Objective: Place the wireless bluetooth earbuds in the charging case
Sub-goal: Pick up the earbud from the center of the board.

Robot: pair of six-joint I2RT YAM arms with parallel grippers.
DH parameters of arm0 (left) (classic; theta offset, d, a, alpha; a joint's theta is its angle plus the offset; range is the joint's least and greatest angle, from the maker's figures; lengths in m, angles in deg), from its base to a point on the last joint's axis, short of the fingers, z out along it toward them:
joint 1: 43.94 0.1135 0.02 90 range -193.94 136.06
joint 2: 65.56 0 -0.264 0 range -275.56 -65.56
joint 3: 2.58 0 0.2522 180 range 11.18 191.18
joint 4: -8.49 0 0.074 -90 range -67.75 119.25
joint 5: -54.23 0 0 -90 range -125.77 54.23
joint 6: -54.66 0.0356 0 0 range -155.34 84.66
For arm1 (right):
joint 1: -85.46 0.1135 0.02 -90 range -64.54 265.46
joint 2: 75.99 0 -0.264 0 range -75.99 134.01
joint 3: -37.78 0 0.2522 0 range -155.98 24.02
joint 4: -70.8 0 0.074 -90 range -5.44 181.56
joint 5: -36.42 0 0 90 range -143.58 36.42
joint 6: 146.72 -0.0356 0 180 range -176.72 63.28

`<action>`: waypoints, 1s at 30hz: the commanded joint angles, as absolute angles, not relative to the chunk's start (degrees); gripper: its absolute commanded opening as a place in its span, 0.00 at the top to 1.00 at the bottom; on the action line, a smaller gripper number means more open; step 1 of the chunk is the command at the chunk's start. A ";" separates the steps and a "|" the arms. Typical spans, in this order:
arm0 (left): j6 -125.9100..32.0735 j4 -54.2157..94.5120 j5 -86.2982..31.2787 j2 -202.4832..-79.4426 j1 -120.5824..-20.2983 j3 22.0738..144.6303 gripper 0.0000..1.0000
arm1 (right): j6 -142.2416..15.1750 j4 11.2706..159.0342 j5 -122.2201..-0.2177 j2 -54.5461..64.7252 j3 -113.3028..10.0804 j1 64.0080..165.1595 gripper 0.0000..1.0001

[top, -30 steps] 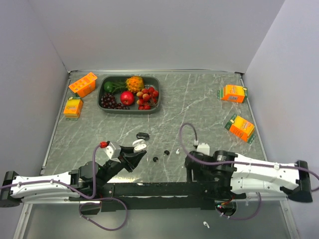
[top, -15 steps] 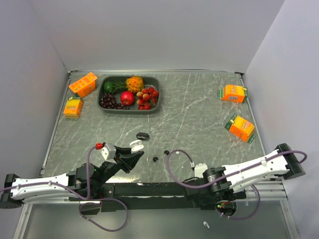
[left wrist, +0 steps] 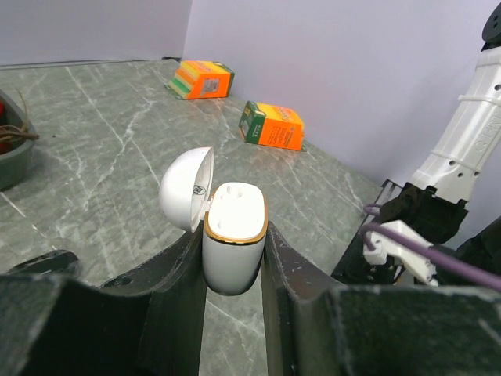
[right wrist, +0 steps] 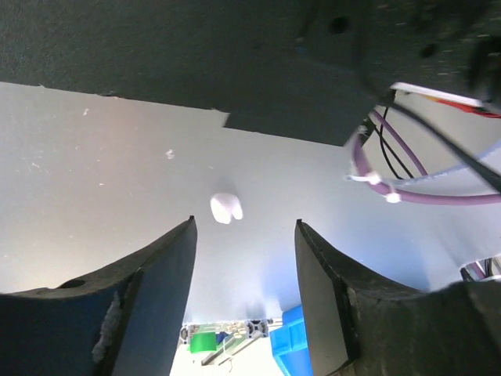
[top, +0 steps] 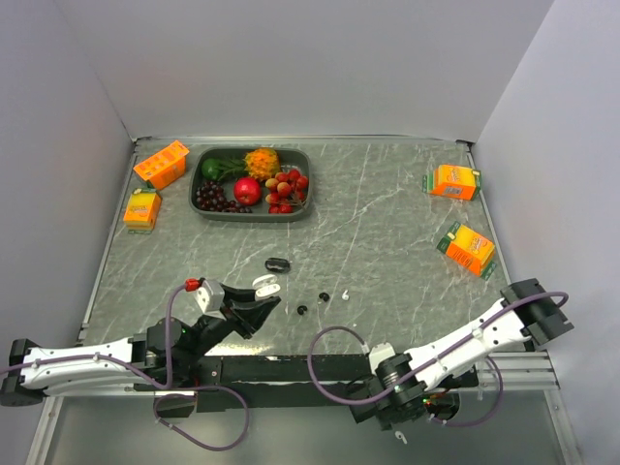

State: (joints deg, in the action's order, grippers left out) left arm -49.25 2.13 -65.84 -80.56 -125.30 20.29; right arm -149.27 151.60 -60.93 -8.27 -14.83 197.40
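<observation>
The left hand (left wrist: pixel 235 262) is clamped on the white charging case (left wrist: pixel 235 223) and holds it upright with the lid flipped back. Both sockets look empty, so no earbud is seated yet. Just right of the case, two black earbuds (top: pixel 302 310) and a white earbud (top: pixel 344 294) lie loose on the surface (top: pixel 387 223) (a small dark case (top: pixel 278 263) sits just beyond the white case). Farther right of the case, off the near edge of the surface, a stray earbud (right wrist: pixel 225 207) lies on a lower ledge. The right hand (right wrist: pixel 244 231) hangs over it, jaws apart, gripping nothing. By my reckoning every insertion is left to do, starting with a pick-up.
</observation>
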 commanded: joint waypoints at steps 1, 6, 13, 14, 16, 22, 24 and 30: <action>-51.42 1.16 -63.90 -79.10 -125.59 19.62 0.99 | -150.50 147.14 -63.24 -5.51 -15.79 198.92 0.41; -51.86 1.42 -63.63 -77.86 -125.59 19.09 0.99 | -149.97 144.85 -64.30 -4.89 -14.21 199.45 0.44; -51.86 2.12 -63.81 -77.95 -125.50 19.44 0.99 | -149.09 142.83 -65.35 -5.59 -10.88 199.45 0.45; -51.95 2.04 -63.81 -78.04 -125.50 19.36 0.99 | -149.00 142.92 -65.27 -5.85 -10.61 199.54 0.46; -52.12 2.12 -64.07 -78.13 -125.59 19.36 0.99 | -149.00 142.92 -65.44 -6.29 -9.91 199.45 0.46; -52.92 1.42 -64.51 -78.92 -125.59 18.92 0.99 | -148.22 141.34 -65.71 -7.09 -8.50 199.54 0.48; -53.27 1.07 -64.42 -79.35 -125.50 18.83 0.99 | -147.78 140.20 -65.88 -6.91 -8.32 199.45 0.48; -53.44 0.63 -64.16 -80.76 -125.50 19.01 0.99 | -146.63 138.09 -66.41 -5.42 -7.97 199.45 0.53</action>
State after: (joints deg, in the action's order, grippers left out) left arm -52.68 3.29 -64.50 -79.88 -125.30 18.87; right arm -146.82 139.65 -65.46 -5.89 -8.29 198.86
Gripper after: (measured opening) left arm 0.333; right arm 0.478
